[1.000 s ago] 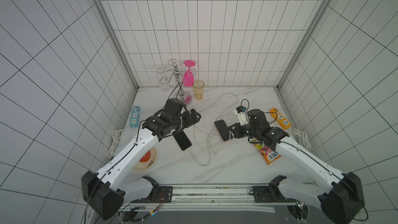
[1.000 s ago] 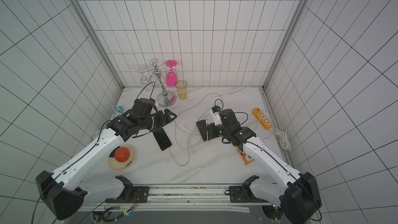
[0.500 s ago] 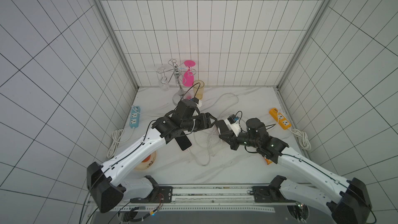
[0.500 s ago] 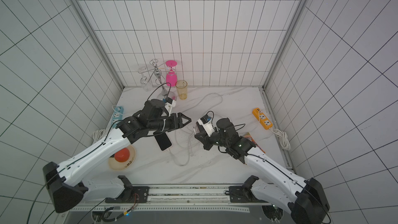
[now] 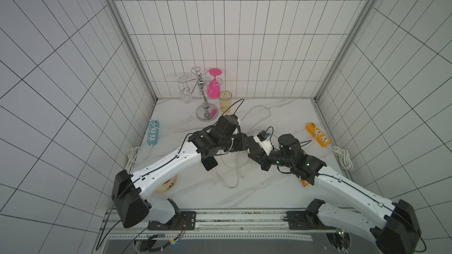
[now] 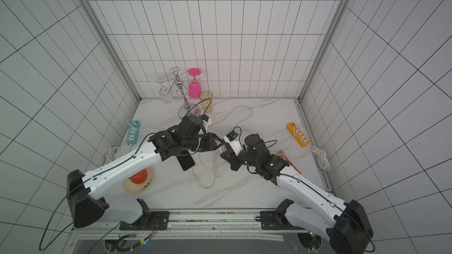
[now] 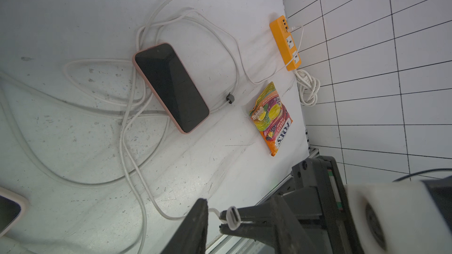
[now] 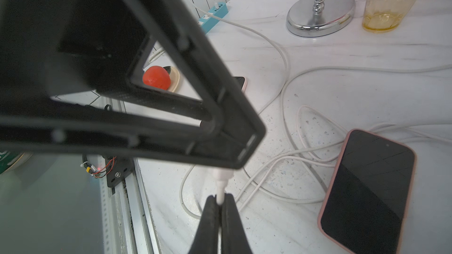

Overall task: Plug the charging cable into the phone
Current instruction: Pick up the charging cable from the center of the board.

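Charging cable (image 8: 220,184) hangs in mid-air over the middle of the marble table (image 5: 244,191), its white plug (image 7: 233,217) sticking out of the right gripper. Sweeping from the left, we see a blue power strip (image 5: 153,133) by the left wall, then a plate (image 6: 137,188) with a red ball (image 6: 139,175) near the front edge. Next comes a phone (image 6: 187,163) in a pink case, face up, partly under the left arm. The left gripper (image 6: 220,143) points to the right. Its jaws stand apart on either side of the plug, one finger (image 7: 199,216) just beside the cable, not closed on it. The right gripper (image 8: 220,197) meets it from the right, pressed together on the cable just behind the plug. Below the two grippers a second phone (image 7: 171,86), also pink-cased and face up, lies among loose white cable loops, apart from the plug. Further right lie a candy bag (image 7: 271,118) and, by the right wall, an orange power strip (image 5: 318,134).
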Robot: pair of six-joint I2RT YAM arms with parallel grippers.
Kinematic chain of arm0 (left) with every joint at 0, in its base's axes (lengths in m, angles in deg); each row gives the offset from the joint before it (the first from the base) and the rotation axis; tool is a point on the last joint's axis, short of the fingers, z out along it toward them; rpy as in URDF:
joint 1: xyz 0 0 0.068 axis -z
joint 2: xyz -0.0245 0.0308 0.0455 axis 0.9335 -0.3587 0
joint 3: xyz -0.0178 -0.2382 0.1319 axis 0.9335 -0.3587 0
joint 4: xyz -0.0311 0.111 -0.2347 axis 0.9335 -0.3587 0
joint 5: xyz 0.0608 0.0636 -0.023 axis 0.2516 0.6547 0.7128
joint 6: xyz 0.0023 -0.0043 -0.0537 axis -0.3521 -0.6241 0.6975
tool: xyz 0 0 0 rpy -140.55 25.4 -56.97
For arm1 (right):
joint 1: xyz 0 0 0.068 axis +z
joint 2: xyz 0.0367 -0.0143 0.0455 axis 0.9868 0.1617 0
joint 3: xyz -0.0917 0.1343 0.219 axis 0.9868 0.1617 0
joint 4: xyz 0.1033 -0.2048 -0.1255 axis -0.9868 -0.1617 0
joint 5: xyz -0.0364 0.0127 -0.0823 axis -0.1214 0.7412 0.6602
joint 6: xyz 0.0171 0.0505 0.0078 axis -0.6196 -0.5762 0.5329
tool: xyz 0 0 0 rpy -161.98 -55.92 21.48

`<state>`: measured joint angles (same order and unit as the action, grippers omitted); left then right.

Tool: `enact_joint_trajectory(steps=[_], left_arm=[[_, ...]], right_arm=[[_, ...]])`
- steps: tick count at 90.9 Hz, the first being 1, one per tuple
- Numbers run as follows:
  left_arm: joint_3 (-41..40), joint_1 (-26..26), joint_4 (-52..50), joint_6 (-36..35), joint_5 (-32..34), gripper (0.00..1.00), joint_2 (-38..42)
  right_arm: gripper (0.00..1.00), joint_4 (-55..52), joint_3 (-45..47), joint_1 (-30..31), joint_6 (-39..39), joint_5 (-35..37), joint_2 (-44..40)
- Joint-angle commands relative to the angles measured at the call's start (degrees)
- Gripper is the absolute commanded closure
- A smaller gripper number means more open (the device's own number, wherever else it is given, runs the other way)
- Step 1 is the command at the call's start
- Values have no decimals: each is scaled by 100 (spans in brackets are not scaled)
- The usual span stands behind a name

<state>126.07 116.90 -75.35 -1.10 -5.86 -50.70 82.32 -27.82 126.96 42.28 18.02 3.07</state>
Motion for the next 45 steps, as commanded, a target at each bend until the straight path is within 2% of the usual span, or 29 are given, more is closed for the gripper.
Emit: enact_joint_trajectory(steps=[1,18,35,45], left_arm=[[166,62,-129,-97,173,62,-119],[213,95,-325,-133,402,71,-153],[258,95,-311,-133,285,81,-233],[267,102,-285,-133,245,91,-256]], right_arm=[[100,70,-102,67,76,-89,-24],[100,61,-102,66,69,-89,-16],[100,66,-93,67,69,-86,-20],[100,59,-85,72,69,-81,-22]])
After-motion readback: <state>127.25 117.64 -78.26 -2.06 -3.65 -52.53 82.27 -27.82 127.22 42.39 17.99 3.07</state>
